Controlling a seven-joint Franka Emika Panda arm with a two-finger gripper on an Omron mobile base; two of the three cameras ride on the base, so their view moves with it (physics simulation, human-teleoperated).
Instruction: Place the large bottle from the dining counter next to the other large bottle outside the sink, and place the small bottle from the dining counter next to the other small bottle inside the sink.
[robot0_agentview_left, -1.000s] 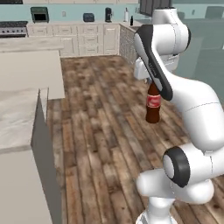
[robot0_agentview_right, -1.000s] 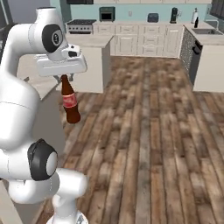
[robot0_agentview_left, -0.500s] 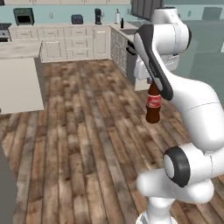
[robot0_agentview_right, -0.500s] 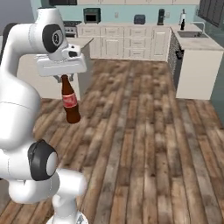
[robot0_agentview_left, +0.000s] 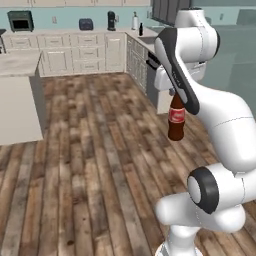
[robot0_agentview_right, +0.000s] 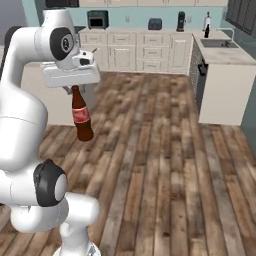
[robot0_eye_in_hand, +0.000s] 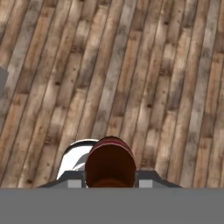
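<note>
My gripper (robot0_agentview_left: 175, 93) (robot0_agentview_right: 75, 89) is shut on the neck of the large bottle (robot0_agentview_left: 176, 118) (robot0_agentview_right: 82, 118). It is brown with a red label and hangs upright above the wooden floor. In the hand view its round top (robot0_eye_in_hand: 109, 162) sits between my fingertips (robot0_eye_in_hand: 147, 176), with floorboards beyond. The sink (robot0_agentview_right: 220, 44) (robot0_agentview_left: 148, 39) lies in the far corner counter, with a dark bottle (robot0_agentview_right: 206, 31) (robot0_agentview_left: 141, 29) standing beside it; I cannot tell its kind. The dining counter and the small bottle are out of view.
A cream island (robot0_agentview_left: 19, 98) stands at the left of the left base view. Cream cabinets (robot0_agentview_right: 145, 50) line the back wall, topped by a microwave (robot0_agentview_right: 97, 20), a toaster (robot0_agentview_right: 155, 23) and a coffee machine (robot0_agentview_right: 181, 21). Open wooden floor (robot0_agentview_right: 165, 150) stretches ahead.
The whole scene has swung across both base views, so the base has moved; the sink counter now shows closer. The bottle stays in my gripper, held the same way.
</note>
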